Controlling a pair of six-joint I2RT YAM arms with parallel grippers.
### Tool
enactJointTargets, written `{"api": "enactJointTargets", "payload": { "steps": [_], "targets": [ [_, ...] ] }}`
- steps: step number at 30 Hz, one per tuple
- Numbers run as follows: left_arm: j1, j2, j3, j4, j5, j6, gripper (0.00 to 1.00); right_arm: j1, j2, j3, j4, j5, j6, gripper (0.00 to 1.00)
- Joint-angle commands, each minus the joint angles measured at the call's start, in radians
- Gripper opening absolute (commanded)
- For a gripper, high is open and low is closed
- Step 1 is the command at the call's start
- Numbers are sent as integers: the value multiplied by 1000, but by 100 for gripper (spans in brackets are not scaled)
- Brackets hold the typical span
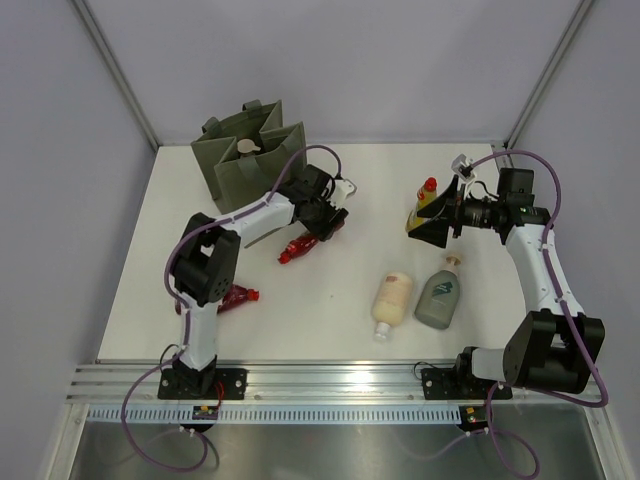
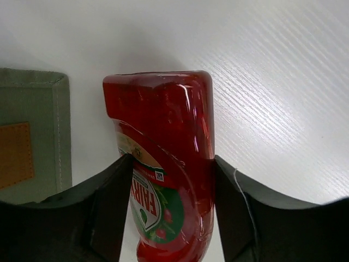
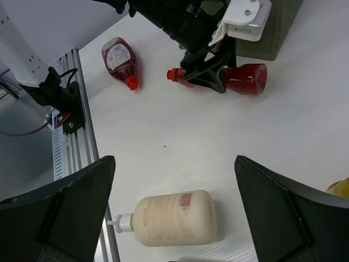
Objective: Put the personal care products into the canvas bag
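Left gripper (image 2: 172, 164): its fingers (image 2: 109, 213) are opening around the dark red bottle (image 2: 163, 114) at the label; the bottle lies on the table (image 2: 283, 82), broad base ahead of the fingertips, cap toward the wrist; the canvas bag (image 2: 32, 142) stands just beside the left finger; treat the bottle as glossy, slippery plastic with yielding walls and likely liquid weight; hold across the mid-body, not the tapered neck, and squeeze moderately; right gripper (image 3: 174, 180): spread wide and empty, with the cream bottle (image 3: 174, 218) lying beneath it
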Motion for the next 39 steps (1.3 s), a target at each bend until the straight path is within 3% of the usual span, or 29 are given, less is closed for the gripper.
{"api": "enactJointTargets", "payload": {
  "steps": [1, 14, 15, 17, 20, 22, 23, 24, 26, 27, 29, 35, 39],
  "targets": [
    [-16, 108, -43, -157, -78, -36, 67, -11, 5, 21, -19, -37, -28, 100],
    [-79, 197, -20, -216, -379, -128, 70, -16, 17, 36, -63, -62, -65, 100],
    [-84, 200, -15, -220, -390, -131, 72, -16, 19, 39, -69, -63, -72, 100],
    [-98, 208, -8, -225, -425, -140, 85, -17, 19, 39, -74, -66, -74, 99],
    [-105, 219, 3, -246, -421, -139, 84, -20, 19, 44, -82, -70, -79, 99],
    [-107, 214, -5, -243, -410, -140, 75, -22, 19, 44, -85, -70, -83, 99],
    [-107, 211, -5, -242, -406, -139, 65, -22, 19, 44, -85, -71, -83, 100],
    [-107, 201, -11, -234, -401, -139, 50, -24, 19, 44, -86, -71, -86, 99],
    [-107, 176, -23, -219, -387, -143, 36, -25, 19, 44, -88, -73, -88, 99],
    [-107, 138, -44, -199, -378, -142, 23, -25, 20, 45, -91, -74, -91, 100],
    [-107, 89, -64, -182, -364, -142, 12, -25, 22, 49, -98, -74, -99, 99],
    [-104, -155, -126, -137, -159, -134, 0, -27, 34, 68, -155, -80, -148, 100],
    [-78, -270, -118, -128, 40, -162, 0, -27, 36, 76, -181, -76, -175, 99]
  ]
}}
